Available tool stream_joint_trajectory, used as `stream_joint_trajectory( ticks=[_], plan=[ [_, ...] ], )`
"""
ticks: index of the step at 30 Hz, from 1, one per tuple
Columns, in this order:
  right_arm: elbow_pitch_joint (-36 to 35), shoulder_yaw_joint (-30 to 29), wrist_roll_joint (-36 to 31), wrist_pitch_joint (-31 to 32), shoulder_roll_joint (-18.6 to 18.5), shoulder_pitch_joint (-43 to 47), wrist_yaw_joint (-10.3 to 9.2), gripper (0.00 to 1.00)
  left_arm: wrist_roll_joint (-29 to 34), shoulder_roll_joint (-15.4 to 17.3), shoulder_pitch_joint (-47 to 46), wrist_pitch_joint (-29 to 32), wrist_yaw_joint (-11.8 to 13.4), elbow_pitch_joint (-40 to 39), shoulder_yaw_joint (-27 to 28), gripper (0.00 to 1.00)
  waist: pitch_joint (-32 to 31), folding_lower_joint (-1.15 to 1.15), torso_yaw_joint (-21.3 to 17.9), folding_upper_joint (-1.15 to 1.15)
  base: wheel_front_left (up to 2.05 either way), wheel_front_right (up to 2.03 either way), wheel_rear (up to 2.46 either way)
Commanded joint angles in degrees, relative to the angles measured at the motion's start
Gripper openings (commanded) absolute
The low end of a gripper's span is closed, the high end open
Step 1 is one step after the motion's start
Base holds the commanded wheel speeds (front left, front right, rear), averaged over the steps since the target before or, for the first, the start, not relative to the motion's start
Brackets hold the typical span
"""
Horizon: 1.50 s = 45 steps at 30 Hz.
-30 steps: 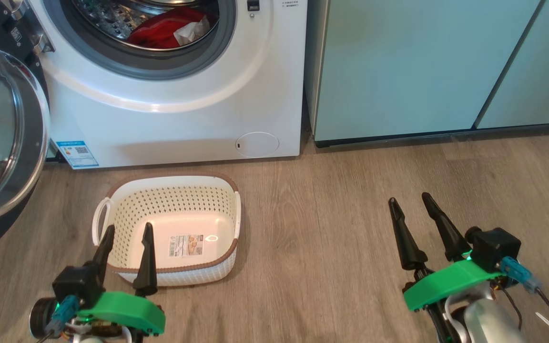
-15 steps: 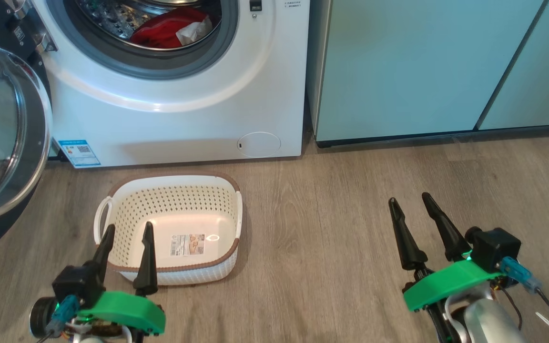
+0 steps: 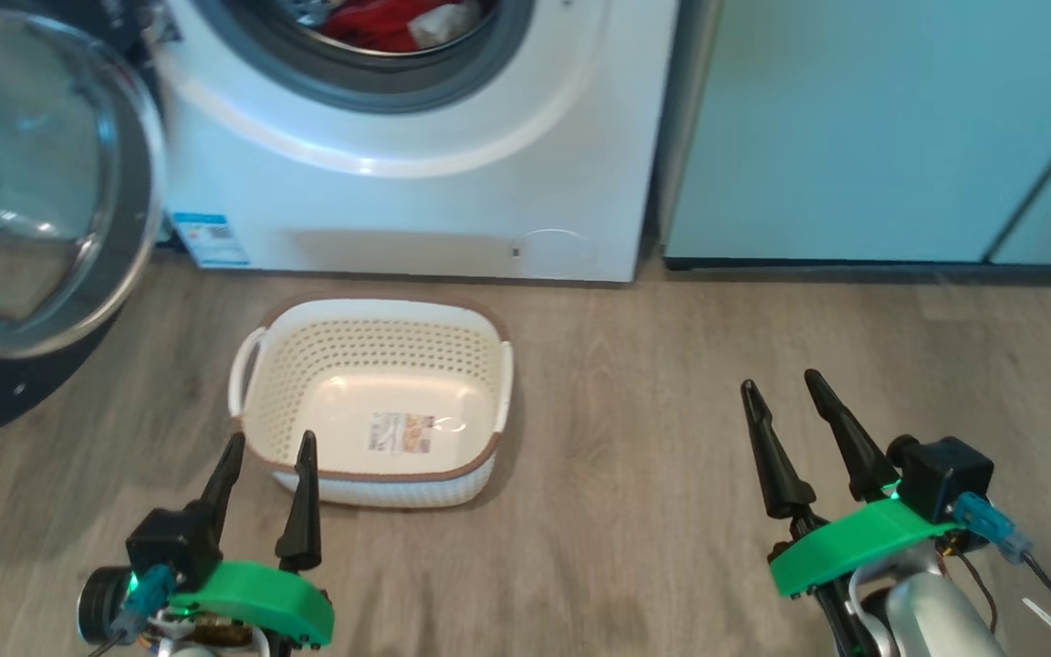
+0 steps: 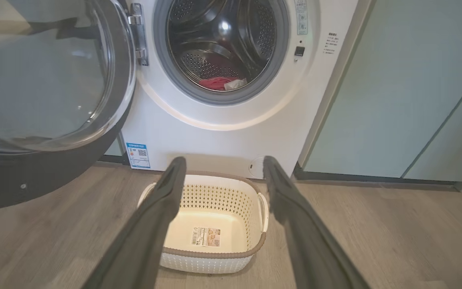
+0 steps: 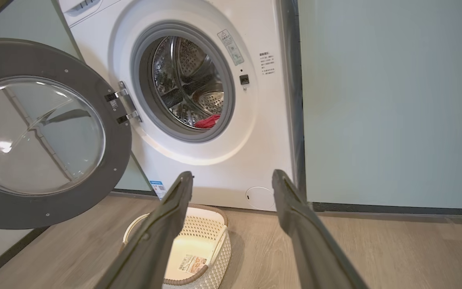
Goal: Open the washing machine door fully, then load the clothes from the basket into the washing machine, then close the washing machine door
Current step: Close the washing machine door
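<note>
Left gripper point(image 3: 272, 438) and right gripper point(image 3: 781, 379) fingers stand wide, empty; beyond them the clothes point(image 3: 379, 18) lie loaded, so the door point(image 3: 33, 182) awaits closing.

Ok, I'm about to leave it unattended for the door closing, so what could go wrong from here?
The clothes lie low in the washing machine, seemingly near the grey seal; shutting up could pinch them. The washing machine door stands wide open to the left, away from the open left gripper; a push on its smooth rim might slip. The basket sits on the floor just before the machine; rolling closer could knock it.
</note>
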Motion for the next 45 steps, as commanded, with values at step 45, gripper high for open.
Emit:
stream_joint_trajectory(
  ticks=[45],
  plan=[
    [-0.10,6.49,4.75,-0.53,-0.08,-1.44,0.00,1.00,3.11,0.21,0.47,-0.28,0.14,-3.31,7.34,1.00,-2.97,0.00,29.31,0.00,0.00,0.00,0.00]
  ],
)
